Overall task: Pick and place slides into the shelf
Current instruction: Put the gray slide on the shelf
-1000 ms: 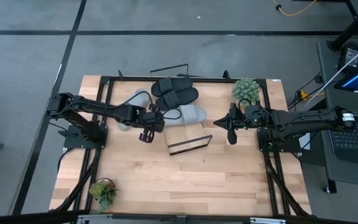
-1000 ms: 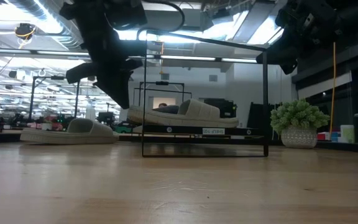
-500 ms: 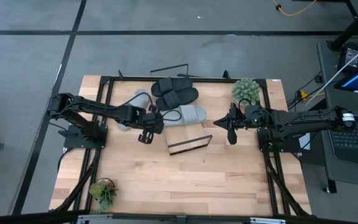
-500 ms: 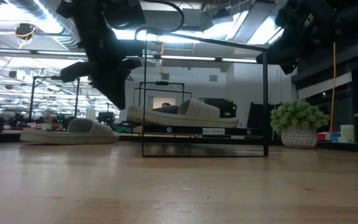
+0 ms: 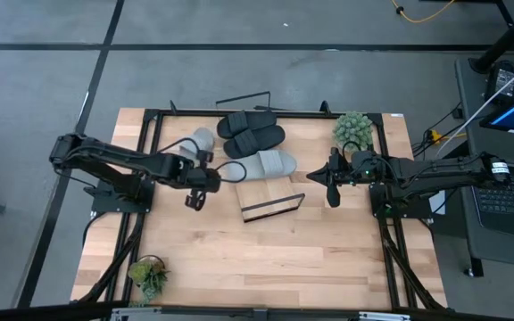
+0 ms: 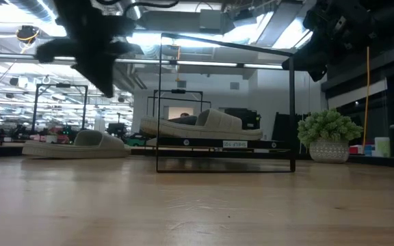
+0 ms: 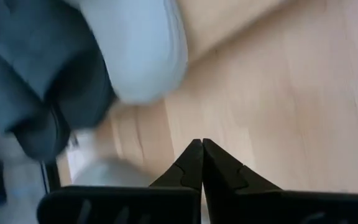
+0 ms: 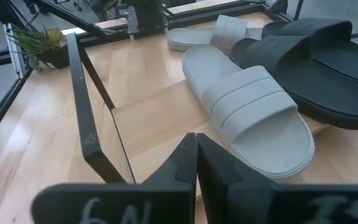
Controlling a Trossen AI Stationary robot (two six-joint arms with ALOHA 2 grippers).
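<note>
One light grey slide (image 5: 267, 165) lies on the far part of the slanted shelf (image 5: 270, 198), its sole on the board (image 8: 154, 121). A second grey slide (image 5: 195, 143) rests on the table to the left. Two black slides (image 5: 252, 132) lie side by side behind the shelf. My left gripper (image 5: 191, 201) hangs shut above the table left of the shelf, holding nothing; its shut fingers show in the left wrist view (image 7: 201, 157). My right gripper (image 5: 332, 196) waits shut, right of the shelf, its fingers (image 8: 196, 155) pointing toward the grey slide (image 8: 247, 109).
A potted plant (image 5: 353, 130) stands at the far right of the table and another (image 5: 149, 275) at the near left corner. A loose black wire frame (image 5: 244, 98) lies beyond the far edge. Bare tabletop (image 5: 266, 259) spreads in front of the shelf.
My left gripper has drawn back from the shelf toward the table's left edge and risen a little, staying shut and holding nothing. The grey slide on the shelf has kept its place.
</note>
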